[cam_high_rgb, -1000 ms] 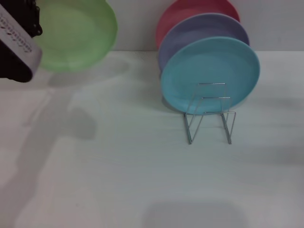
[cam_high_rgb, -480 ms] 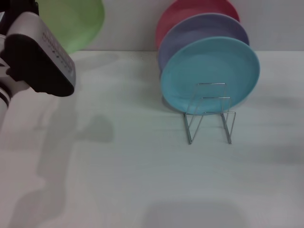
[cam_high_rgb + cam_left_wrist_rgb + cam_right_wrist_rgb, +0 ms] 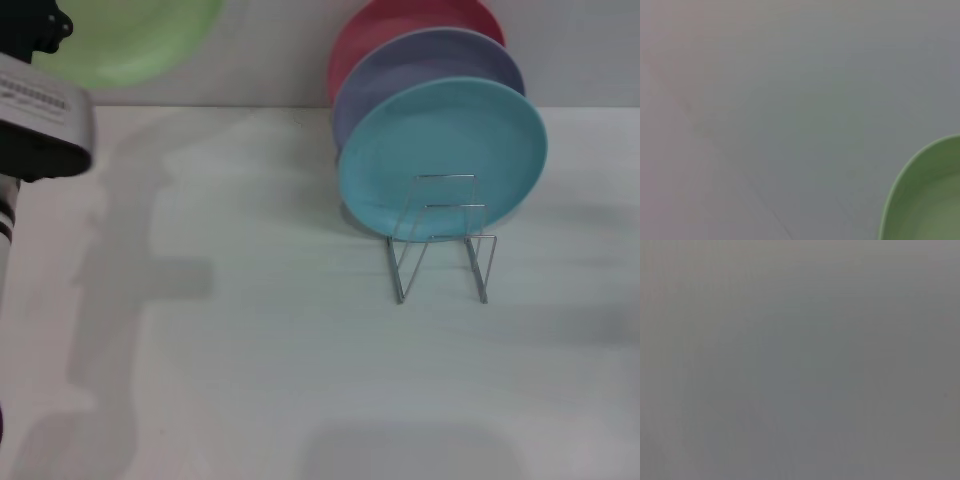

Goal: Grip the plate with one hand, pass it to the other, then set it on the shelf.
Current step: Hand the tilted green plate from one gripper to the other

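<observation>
Moved: green plate [image 3: 130, 40] has climbed toward the head view's upper left corner.
Left claw [image 3: 45, 22]: carrying the plate aloft; fingers nearly shut.
Why: clear of desk [image 3: 300, 380], awaiting handover.
Rack [image 3: 440, 235]: front slot free.

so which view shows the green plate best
The head view: the green plate sits at its top left, held up by the left arm, its top cut off. The left wrist view catches only part of its rim and inside. The right wrist view shows none of it.

The small print on the left arm's grey housing is too blurred to read.
</observation>
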Controlling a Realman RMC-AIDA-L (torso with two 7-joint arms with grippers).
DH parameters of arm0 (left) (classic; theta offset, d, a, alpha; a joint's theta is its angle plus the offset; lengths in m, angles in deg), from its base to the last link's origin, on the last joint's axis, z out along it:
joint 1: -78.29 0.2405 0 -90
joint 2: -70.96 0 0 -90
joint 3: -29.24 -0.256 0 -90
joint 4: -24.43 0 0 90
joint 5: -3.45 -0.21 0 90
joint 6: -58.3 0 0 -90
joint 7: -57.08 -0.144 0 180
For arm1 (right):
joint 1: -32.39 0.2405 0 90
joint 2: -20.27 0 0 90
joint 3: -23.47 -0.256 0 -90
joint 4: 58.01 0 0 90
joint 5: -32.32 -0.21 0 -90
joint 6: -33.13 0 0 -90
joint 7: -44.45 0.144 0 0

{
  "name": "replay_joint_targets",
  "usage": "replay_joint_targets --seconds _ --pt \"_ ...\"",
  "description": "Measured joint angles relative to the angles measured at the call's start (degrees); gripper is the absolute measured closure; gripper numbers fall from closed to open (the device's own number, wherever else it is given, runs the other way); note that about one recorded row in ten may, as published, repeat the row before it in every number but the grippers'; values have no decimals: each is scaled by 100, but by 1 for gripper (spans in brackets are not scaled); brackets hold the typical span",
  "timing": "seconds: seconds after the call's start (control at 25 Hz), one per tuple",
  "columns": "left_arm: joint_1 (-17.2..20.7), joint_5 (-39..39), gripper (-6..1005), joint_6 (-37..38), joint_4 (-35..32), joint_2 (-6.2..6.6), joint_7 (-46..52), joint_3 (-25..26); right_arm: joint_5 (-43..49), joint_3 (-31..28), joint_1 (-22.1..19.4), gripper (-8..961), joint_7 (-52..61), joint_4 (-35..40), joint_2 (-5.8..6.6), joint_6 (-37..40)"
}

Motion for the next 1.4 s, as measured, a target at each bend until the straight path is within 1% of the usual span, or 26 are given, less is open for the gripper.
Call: replay_joint_targets --seconds 0.04,0.16,0.28,0.32,0.36,0.44,0.52,0.56,0.68,0.72,0.76,0.84,0.88,0.92,0.96,1.08,1.12,1.16,1.28,1.32,1.36,1.4 --pt "15 -40 963 -9 -45 1 518 14 0 0 -2 348 0 0 0 0" --pt "57 -101 963 -76 -154 5 1589 49 0 0 -11 348 0 0 -3 22" --pt "147 -107 962 -205 -169 7 2187 74 0 1 -35 348 41 -8 -9 71" --pt "235 -113 962 -333 -166 15 2613 84 0 18 -63 349 59 -17 -14 151" --pt "235 -113 962 -333 -166 15 2613 84 0 18 -63 349 59 -17 -14 151" --pt "301 -120 962 -450 -149 53 3024 88 2 37 -97 349 61 -15 -22 254" --pt "348 -194 962 -562 -179 145 3639 91 27 43 -140 349 77 -24 -30 395" --pt "365 -295 962 -605 -247 204 4065 92 27 43 -140 349 77 -24 -30 395" --pt "375 -752 962 -621 -525 307 5200 91 42 56 -180 349 249 -19 -30 524" --pt "378 -1023 962 -578 -662 340 5727 91 42 72 -196 349 312 -12 -23 567" --pt "385 -1302 962 -500 -808 364 6211 91 43 103 -222 349 398 -5 -16 633" --pt "416 -1741 962 -301 -1040 369 6867 91 44 207 -277 349 532 -4 -8 787" --pt "443 -1964 962 -168 -1167 352 7160 90 44 265 -309 349 585 -5 -6 870" --pt "513 -2242 961 81 -1333 277 7470 90 44 403 -385 350 679 -2 -4 1073" --pt "513 -2242 961 81 -1333 277 7470 90 44 403 -385 350 679 -2 -4 1073" --pt "670 -2402 961 265 -1437 129 7551 90 44 681 -517 350 728 3 -18 1429" --pt "790 -2493 961 322 -1492 39 7552 88 44 968 -614 350 734 10 -30 1640" --pt "790 -2493 961 322 -1492 39 7552 88 44 968 -614 350 734 10 -30 1640" --pt "908 -2552 961 567 -1683 -23 7590 -7 44 1385 -712 350 741 61 -61 1850" --pt "936 -2542 961 715 -1778 -33 7607 -63 44 1632 -747 350 744 177 -110 1981" --pt "951 -2531 961 857 -1864 -42 7633 -122 44 1632 -747 350 744 177 -110 1981" --pt "951 -2531 961 857 -1864 -42 7633 -122 44 1760 -763 350 744 267 -152 2079"
